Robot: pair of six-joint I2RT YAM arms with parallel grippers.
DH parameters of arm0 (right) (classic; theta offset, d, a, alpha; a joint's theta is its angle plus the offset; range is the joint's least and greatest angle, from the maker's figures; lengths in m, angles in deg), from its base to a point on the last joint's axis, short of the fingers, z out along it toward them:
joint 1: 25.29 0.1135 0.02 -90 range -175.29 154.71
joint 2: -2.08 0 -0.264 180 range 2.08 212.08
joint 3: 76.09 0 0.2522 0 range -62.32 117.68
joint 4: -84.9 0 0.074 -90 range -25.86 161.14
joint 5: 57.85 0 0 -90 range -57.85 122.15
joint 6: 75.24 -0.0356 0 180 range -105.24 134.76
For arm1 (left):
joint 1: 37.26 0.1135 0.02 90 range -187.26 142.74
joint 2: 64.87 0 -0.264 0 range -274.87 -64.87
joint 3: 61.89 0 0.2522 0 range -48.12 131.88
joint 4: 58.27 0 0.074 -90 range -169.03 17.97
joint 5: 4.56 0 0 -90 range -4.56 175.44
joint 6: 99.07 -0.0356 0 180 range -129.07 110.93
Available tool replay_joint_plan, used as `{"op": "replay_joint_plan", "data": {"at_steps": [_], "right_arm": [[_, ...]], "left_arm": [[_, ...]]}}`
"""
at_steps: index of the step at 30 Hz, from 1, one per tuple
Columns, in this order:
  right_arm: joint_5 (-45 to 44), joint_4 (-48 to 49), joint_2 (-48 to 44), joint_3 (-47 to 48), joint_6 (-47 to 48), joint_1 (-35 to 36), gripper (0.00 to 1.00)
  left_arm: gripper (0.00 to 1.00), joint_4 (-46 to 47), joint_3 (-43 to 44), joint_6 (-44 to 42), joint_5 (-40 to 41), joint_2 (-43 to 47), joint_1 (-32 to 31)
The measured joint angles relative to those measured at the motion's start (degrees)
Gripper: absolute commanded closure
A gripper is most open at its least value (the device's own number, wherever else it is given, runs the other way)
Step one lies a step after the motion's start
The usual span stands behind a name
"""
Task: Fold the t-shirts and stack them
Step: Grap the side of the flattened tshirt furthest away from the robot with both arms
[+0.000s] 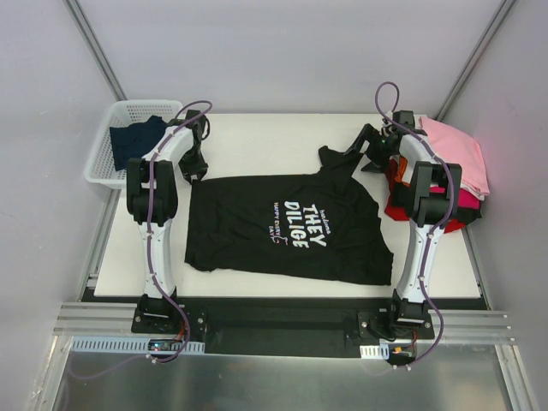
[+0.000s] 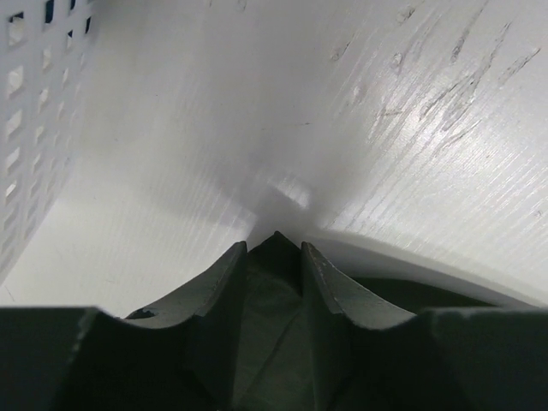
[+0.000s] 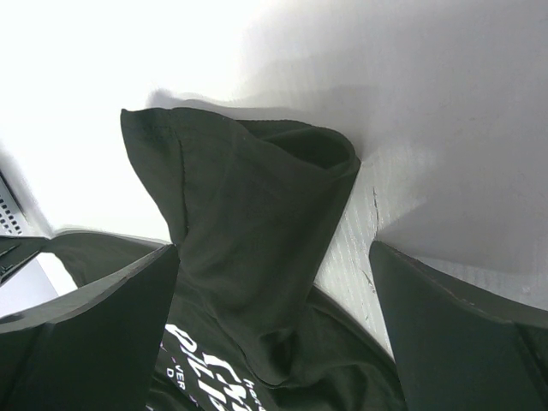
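One black t-shirt (image 1: 282,227) lies spread print-up mid-bench (image 1: 257,137), between a basket (image 1: 101,171) on the left and a pile of folded shirts (image 1: 458,154) on the right. The left gripper (image 1: 195,169) has its fingers (image 2: 227,282) drawn close on a peak of black cloth at the shirt's far left corner, while the right gripper (image 1: 374,152) holds its fingers wide apart around the rumpled sleeve (image 3: 257,223). The fold looks barely begun: the right should pinch its corner too, so both can carry the far edge evenly toward the near one.
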Motion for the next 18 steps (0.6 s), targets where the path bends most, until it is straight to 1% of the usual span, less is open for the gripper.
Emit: {"op": "replay_joint_plan", "data": {"at_steps": [1, 4, 5, 6, 15, 18], "right_arm": [[0.0, 0.0, 0.0, 0.0, 0.0, 0.0, 0.02], [0.0, 0.0, 0.0, 0.0, 0.0, 0.0, 0.01], [0.0, 0.0, 0.0, 0.0, 0.0, 0.0, 0.02], [0.0, 0.0, 0.0, 0.0, 0.0, 0.0, 0.02], [-0.2, 0.0, 0.0, 0.1, 0.0, 0.0, 0.01], [-0.3, -0.4, 0.2, 0.6, -0.1, -0.2, 0.03]], "left_arm": [[0.71, 0.0, 0.0, 0.0, -0.2, 0.0, 0.0], [0.79, 0.0, 0.0, 0.0, -0.5, 0.0, 0.0], [0.93, 0.0, 0.0, 0.0, -0.5, 0.0, 0.0], [0.99, 0.0, 0.0, 0.1, -0.5, 0.0, 0.0], [1.0, 0.0, 0.0, -0.1, -0.5, 0.0, 0.0], [1.0, 0.0, 0.0, -0.2, -0.5, 0.0, 0.0]]}}
